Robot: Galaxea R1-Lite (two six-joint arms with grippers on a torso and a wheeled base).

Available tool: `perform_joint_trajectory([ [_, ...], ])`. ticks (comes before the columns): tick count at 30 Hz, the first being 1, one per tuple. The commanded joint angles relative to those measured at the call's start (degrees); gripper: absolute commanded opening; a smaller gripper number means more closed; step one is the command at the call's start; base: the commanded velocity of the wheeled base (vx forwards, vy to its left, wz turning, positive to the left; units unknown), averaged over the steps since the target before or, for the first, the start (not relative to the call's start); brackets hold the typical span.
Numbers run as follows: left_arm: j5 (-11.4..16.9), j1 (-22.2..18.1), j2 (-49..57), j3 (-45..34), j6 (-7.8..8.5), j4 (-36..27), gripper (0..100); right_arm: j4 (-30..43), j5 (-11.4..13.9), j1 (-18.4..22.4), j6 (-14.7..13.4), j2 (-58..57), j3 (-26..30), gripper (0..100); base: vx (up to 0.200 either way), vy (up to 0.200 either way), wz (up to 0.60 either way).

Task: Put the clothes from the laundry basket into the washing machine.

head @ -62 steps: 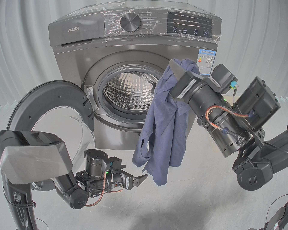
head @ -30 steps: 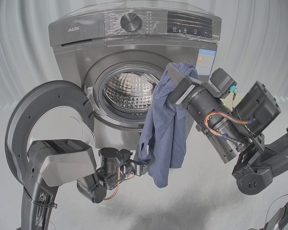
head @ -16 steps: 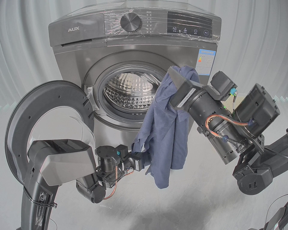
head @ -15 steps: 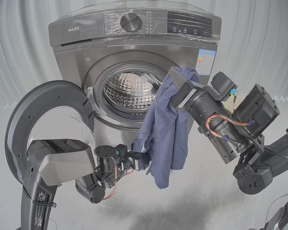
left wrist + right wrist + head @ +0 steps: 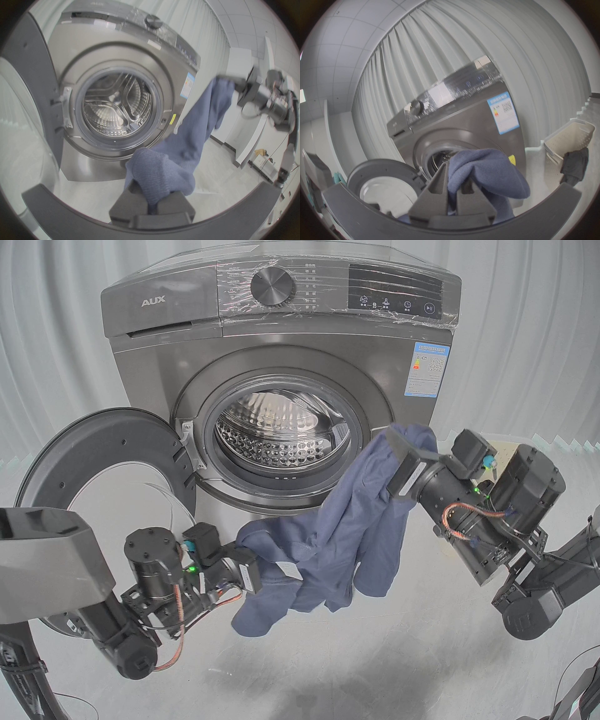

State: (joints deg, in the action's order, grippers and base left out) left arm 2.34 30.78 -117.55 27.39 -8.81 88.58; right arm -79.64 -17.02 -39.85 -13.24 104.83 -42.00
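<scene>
In front of the washing machine (image 5: 281, 365), its door (image 5: 106, 452) stood swung wide to the robot's left, and the drum (image 5: 281, 427) showed me bare ribbed steel. Off to the robot's right, in the right wrist view, the laundry basket (image 5: 572, 137) sat against the curtain with a dark garment (image 5: 575, 165) draped over its rim.

The blue garment (image 5: 350, 521) hung in the air between both arms, below and to the right of the drum opening and outside it. My left pincer (image 5: 152, 204) was clamped on a bunched fold at the garment's lower end, low down near the bottom of the door. My right pincer (image 5: 455, 190) was closed on the opposite end, higher and right of the opening, with cloth humped over its fingers.

The garment's long axis ran as a slope from the low left grip up to the high right grip. Loose folds sagged beneath that line, well above the floor (image 5: 375, 665).
</scene>
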Motion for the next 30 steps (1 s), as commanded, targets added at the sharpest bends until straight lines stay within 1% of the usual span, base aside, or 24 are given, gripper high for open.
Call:
perform_joint_trajectory([
  [1,3.20,-1.51,14.63,-7.44,-2.70,0.10,0,-0.08,0.23,2.50,-0.30,1.52,7.46,0,0.000,0.000,0.00],
  [3,4.25,-2.13,15.51,-7.35,-2.00,0.19,0,-0.08,0.23,2.50,-0.30,1.70,8.69,0,0.000,0.000,0.00],
  [6,4.69,-1.69,15.95,-6.83,-2.00,0.19,0,-0.08,0.49,2.41,-0.21,1.96,10.88,0,0.000,0.000,0.00],
  [10,4.60,-1.60,16.66,-5.51,-2.00,0.19,0,-0.08,0.49,2.06,0.14,3.63,13.26,0,0.000,0.000,0.00],
  [16,4.43,-1.60,17.36,-4.01,-1.91,0.19,0,-0.08,0.41,1.09,0.14,6.97,13.87,0,0.000,0.000,0.00],
  [19,4.34,-1.60,17.89,-3.66,-2.00,0.19,0,-0.16,0.41,-0.67,-0.12,8.20,14.31,0,0.000,0.000,0.00],
  [20,4.34,-1.60,17.89,-3.66,-2.00,0.19,0,-0.16,0.41,-0.67,-0.12,8.20,14.31,0,0.000,0.000,0.00],
  [21,4.34,-1.60,17.89,-3.57,-2.00,0.19,0,-0.16,0.41,-1.63,-0.21,8.73,14.40,0,0.000,0.000,0.00],
  [24,4.34,-1.60,17.80,-3.75,-2.08,0.19,0,-0.16,0.41,-2.51,-0.21,9.69,15.10,0,0.000,0.000,0.00],
  [25,4.34,-1.60,17.80,-3.66,-2.08,0.19,0,-0.16,0.41,-2.78,-0.30,9.96,15.19,100,0.000,0.000,0.00],
  [27,4.34,-1.60,17.89,-3.57,-2.17,0.19,0,0.10,0.41,-3.22,-0.47,10.84,16.16,100,0.000,0.000,0.00],
  [28,4.34,-1.60,17.89,-3.49,-2.17,0.19,0,0.10,0.41,-3.22,-0.47,11.45,17.74,100,0.000,0.000,0.00],
  [30,4.34,-1.60,17.89,-3.49,-2.17,0.19,0,0.10,0.41,-3.22,-0.38,11.63,18.09,100,0.000,0.000,0.00],
])
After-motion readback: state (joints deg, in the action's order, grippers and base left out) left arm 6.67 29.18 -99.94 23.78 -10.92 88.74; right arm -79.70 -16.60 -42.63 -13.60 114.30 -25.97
